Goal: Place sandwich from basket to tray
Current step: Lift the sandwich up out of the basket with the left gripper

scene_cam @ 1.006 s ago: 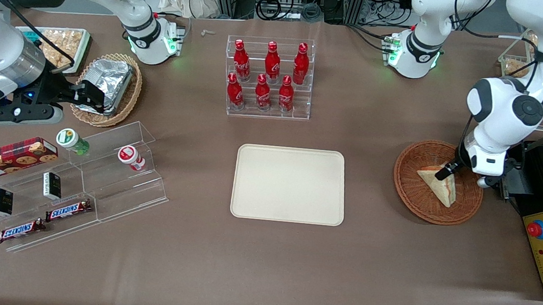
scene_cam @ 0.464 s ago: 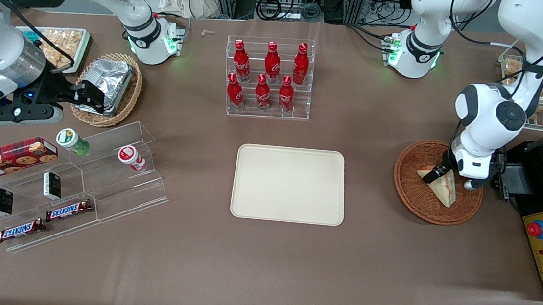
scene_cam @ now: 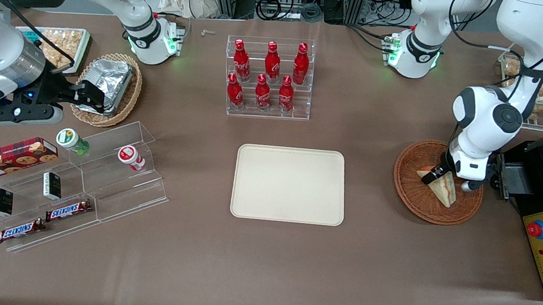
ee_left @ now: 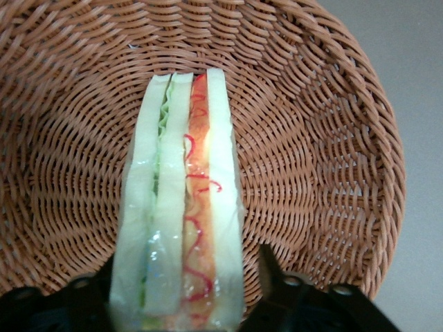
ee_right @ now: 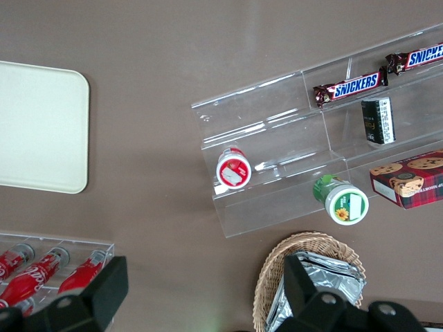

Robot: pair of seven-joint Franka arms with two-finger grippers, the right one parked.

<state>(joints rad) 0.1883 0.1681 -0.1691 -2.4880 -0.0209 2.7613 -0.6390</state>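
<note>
In the front view, the sandwich [scene_cam: 440, 187] lies inside the basket [scene_cam: 415, 197], toward the working arm's end of the surface [scene_cam: 261, 269]. The tool [scene_cam: 439, 174] is down in the basket, at the sandwich's end farther from the camera. The tray [scene_cam: 289, 184] lies flat near the middle of the surface, well apart from the basket.

In the left wrist view, the sandwich [ee_left: 181, 214] stands on its edge on the woven bottom of the basket [ee_left: 311, 152], with its cut side showing. One dark finger [ee_left: 273, 277] is on each side of it. The tool [ee_left: 187, 304] is still open around the sandwich, with a small gap showing at one finger.
</note>
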